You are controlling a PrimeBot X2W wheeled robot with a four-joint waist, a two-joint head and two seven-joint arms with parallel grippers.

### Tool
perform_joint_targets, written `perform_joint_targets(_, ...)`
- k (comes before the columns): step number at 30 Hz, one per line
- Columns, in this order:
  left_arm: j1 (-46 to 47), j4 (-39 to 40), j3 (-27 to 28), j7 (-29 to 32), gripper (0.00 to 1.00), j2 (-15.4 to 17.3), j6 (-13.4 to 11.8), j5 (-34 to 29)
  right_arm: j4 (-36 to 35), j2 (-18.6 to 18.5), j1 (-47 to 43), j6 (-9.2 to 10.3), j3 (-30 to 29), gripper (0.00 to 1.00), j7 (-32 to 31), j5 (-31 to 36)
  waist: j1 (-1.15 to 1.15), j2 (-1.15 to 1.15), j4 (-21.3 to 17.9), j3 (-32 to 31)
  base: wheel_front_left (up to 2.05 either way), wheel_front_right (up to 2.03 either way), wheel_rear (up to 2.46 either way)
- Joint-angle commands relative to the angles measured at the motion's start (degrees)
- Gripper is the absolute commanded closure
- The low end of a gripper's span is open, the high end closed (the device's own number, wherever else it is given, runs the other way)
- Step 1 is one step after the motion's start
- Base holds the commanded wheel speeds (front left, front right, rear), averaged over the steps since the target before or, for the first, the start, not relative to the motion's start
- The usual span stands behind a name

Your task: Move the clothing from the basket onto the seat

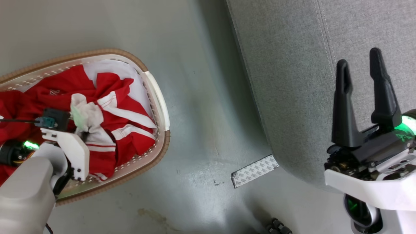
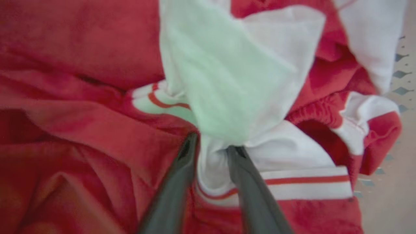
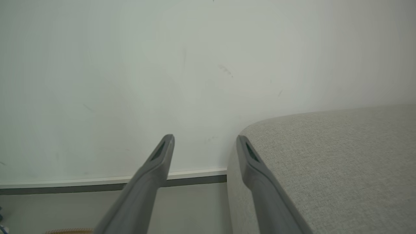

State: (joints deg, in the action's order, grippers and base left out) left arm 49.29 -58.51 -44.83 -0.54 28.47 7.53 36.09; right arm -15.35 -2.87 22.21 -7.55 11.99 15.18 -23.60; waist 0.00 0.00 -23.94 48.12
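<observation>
Downward, left hand [image 2: 213, 144] pinches clothing [image 2: 81, 65]; right hand [image 1: 359, 58] hovers, fingers [image 1: 344, 97] apart.

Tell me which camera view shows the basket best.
The head view: the basket appears with its brown rim, white handle and perforated wall, clothing inside. The left wrist view catches a strip of its perforated wall at the right edge; the right wrist view catches what looks like a sliver of brown rim at the bottom.
</observation>
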Motion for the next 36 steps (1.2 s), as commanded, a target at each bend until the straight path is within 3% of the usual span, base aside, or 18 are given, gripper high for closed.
perform_joint_targets(1,0.4,-0.7,-0.6,-0.4,1.0,0.1,-0.1,0.8,0.3,0.0,0.2,0.12,0.3,0.0,0.0,1.1,0.0,0.0,0.3,-0.1,0.0,0.0,0.0)
perform_joint_targets(16,1.8,-2.4,-6.0,-6.9,1.0,-3.3,-0.1,6.0,3.4,-0.1,1.6,0.12,0.3,0.0,0.0,4.2,0.0,0.0,3.6,-6.0,0.0,0.0,0.0)
perform_joint_targets(28,-1.6,0.1,-9.4,-13.6,1.0,-7.9,-0.1,10.4,8.0,-0.1,-1.4,0.12,-1.9,0.0,0.0,6.4,0.0,0.0,9.3,-19.3,0.0,0.0,0.0)
perform_joint_targets(36,-4.9,3.1,-8.4,-14.6,1.0,-9.4,-0.1,11.4,11.9,-0.1,-3.6,0.12,-2.4,0.0,0.0,7.8,0.0,0.0,12.8,-29.0,0.0,0.0,0.0)
